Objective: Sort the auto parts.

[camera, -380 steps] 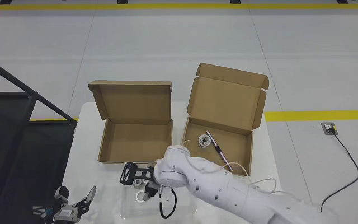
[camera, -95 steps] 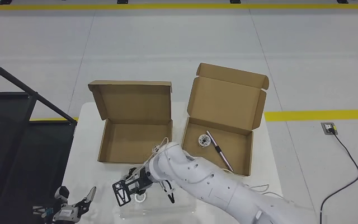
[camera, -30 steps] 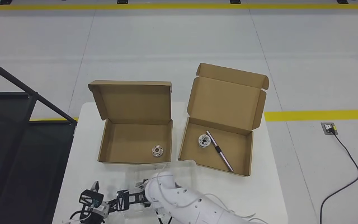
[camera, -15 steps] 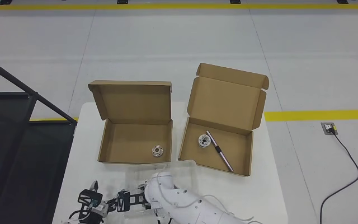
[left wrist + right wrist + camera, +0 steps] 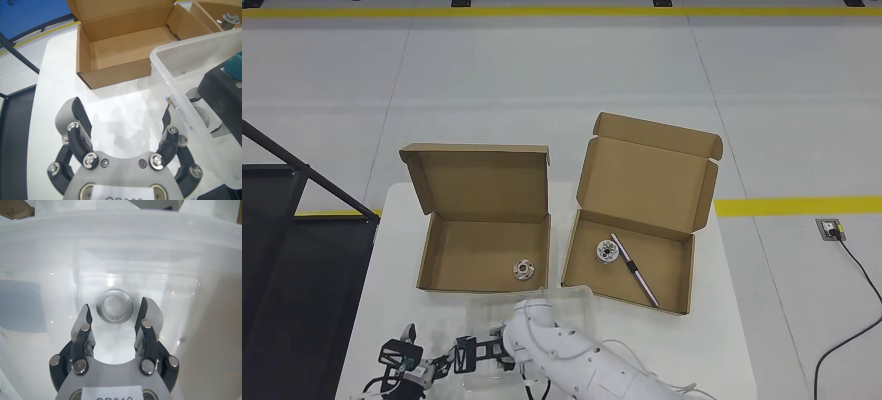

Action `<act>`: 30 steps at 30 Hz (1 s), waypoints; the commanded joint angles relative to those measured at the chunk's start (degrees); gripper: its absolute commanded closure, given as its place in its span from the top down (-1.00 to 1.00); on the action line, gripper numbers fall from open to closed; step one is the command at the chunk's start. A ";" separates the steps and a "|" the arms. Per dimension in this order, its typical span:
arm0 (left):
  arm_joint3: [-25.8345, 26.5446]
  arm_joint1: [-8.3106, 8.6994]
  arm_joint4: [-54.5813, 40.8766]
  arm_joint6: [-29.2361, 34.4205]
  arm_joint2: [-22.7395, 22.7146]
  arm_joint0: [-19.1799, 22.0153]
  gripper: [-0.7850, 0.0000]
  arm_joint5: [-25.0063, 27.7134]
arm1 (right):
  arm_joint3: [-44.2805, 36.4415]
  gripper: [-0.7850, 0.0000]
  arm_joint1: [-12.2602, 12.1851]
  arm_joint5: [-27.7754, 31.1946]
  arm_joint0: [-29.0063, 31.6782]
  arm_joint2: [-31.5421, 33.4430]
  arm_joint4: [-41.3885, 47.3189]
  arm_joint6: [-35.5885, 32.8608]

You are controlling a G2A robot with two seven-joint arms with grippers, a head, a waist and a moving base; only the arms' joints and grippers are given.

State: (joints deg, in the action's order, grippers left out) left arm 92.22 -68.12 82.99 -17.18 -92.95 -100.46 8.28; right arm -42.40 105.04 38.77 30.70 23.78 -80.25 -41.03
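Ring (image 5: pixel 114 319) in clear bin (image 5: pixel 189 47), right hand (image 5: pixel 115 302) wide, flanking it | left hand (image 5: pixel 121 107) wide, outside bin wall

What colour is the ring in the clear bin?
Silver; the ring shows best in the right wrist view.

The ring (image 5: pixel 115 319) lies in the bin (image 5: pixel 198 56), before the left box (image 5: pixel 472 255).

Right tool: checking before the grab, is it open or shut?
Open: the right tool has fingers apart either side of the metal ring.
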 commanded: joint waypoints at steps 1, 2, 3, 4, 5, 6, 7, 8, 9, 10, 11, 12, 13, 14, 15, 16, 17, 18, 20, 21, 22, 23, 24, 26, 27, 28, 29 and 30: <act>-0.14 -0.01 0.06 -0.06 0.00 0.03 1.00 -0.04 | 0.58 0.27 0.29 0.48 -0.17 -0.08 0.05 0.50; -0.19 -0.02 0.08 -0.11 -0.01 0.06 1.00 -0.07 | 0.86 0.23 0.42 0.73 -0.27 -0.11 -0.02 0.94; -0.29 -0.02 0.16 -0.23 -0.01 0.08 1.00 0.01 | 1.15 0.10 0.52 1.02 -0.37 -0.13 -0.10 1.47; -0.37 -0.02 0.21 -0.34 -0.03 0.10 1.00 0.10 | 1.51 -0.01 0.61 1.13 -0.45 -0.14 -0.24 1.85; -0.44 -0.02 0.23 -0.39 -0.04 0.12 1.00 0.13 | 1.83 -0.07 0.71 1.06 -0.50 -0.17 -0.43 2.11; -0.47 -0.01 0.42 -0.40 -0.06 0.14 1.00 0.12 | 2.07 -0.28 0.81 1.05 -0.53 -0.18 -0.52 2.45; -0.50 -0.01 0.47 -0.42 -0.07 0.15 1.00 0.13 | 2.31 -0.55 0.90 0.99 -0.57 -0.15 -0.60 2.80; -0.56 -0.02 0.42 -0.47 -0.08 0.16 1.00 0.22 | 2.50 -0.68 0.98 0.91 -0.62 -0.15 -0.79 3.13; -0.61 -0.02 0.42 -0.50 -0.09 0.19 1.00 0.27 | 2.64 -0.84 1.05 0.79 -0.64 -0.14 -0.97 3.47; -0.64 -0.02 0.43 -0.51 -0.09 0.22 1.00 0.29 | 2.75 -1.00 1.11 0.45 -0.66 -0.12 -1.22 3.73; -0.67 -0.03 0.45 -0.50 -0.07 0.24 1.00 0.30 | 2.77 -1.00 1.15 0.10 -0.64 -0.06 -1.41 3.97; -0.68 -0.04 0.49 -0.49 -0.01 0.28 1.00 0.30 | 2.69 -1.00 1.19 -0.25 -0.64 0.00 -1.63 4.13; -0.68 -0.05 0.50 -0.48 0.02 0.31 1.00 0.28 | 2.62 -1.00 1.19 -0.57 -0.61 0.08 -1.86 4.21; -0.65 -0.06 0.52 -0.47 0.03 0.32 1.00 0.24 | 2.46 -1.00 1.17 -0.78 -0.60 0.15 -2.13 4.11; -0.57 -0.07 0.55 -0.43 0.04 0.31 1.00 0.17 | 2.15 -1.00 1.13 -1.15 -0.55 0.24 -2.42 3.93; -0.49 -0.08 0.55 -0.43 0.03 0.30 1.00 0.13 | 1.72 -1.00 1.06 -1.55 -0.48 0.37 -2.70 3.56; -0.40 -0.09 0.55 -0.48 0.03 0.28 1.00 0.11 | 1.07 -1.00 0.97 -1.84 -0.40 0.52 -2.97 3.04; -0.26 -0.10 0.57 -0.48 0.05 0.24 1.00 0.09 | 0.16 -1.00 0.84 -2.13 -0.31 0.65 -3.39 2.57; 0.14 -0.12 0.61 -0.46 0.12 0.14 1.00 -0.06 | -2.08 -1.00 0.39 -2.77 0.11 1.05 -4.36 1.74; 0.40 -0.14 0.61 -0.47 0.15 0.07 1.00 -0.13 | -3.47 -1.00 0.06 -3.00 0.43 1.33 -4.96 1.46; 0.74 -0.16 0.61 -0.42 0.23 -0.04 1.00 -0.18 | -4.91 -1.00 -0.38 -3.42 0.82 1.81 -5.51 1.27; 1.00 -0.18 0.51 -0.36 0.27 -0.16 1.00 -0.24 | -6.33 -1.00 -0.89 -3.61 1.25 2.43 -5.99 0.94; 1.16 -0.20 0.40 -0.34 0.26 -0.27 1.00 -0.35 | -7.94 -1.00 -1.49 -3.74 1.68 3.18 -6.57 0.59; 1.38 -0.22 0.40 -0.29 0.23 -0.42 1.00 -0.45 | -11.36 -1.00 -2.94 -2.87 2.78 5.15 -7.34 0.36; 1.42 -0.23 0.41 -0.34 0.21 -0.47 1.00 -0.48 | -13.20 -1.00 -3.78 -2.23 3.40 6.34 -7.92 0.62; 1.44 -0.24 0.29 -0.34 0.20 -0.50 1.00 -0.56 | -15.00 -1.00 -4.68 -1.35 4.20 7.60 -8.50 0.96; 1.50 -0.25 0.28 -0.37 0.19 -0.53 1.00 -0.60 | -16.88 -1.00 -5.61 -0.43 5.06 8.98 -9.07 1.37; 1.55 -0.26 0.24 -0.48 0.20 -0.59 1.00 -0.56 | -18.86 -1.00 -6.55 0.13 6.10 10.46 -9.80 1.90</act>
State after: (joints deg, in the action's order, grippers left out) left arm 93.73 -68.37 83.26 -17.57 -92.75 -101.00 7.70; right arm -59.16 99.46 38.26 35.81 32.65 -89.40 -39.62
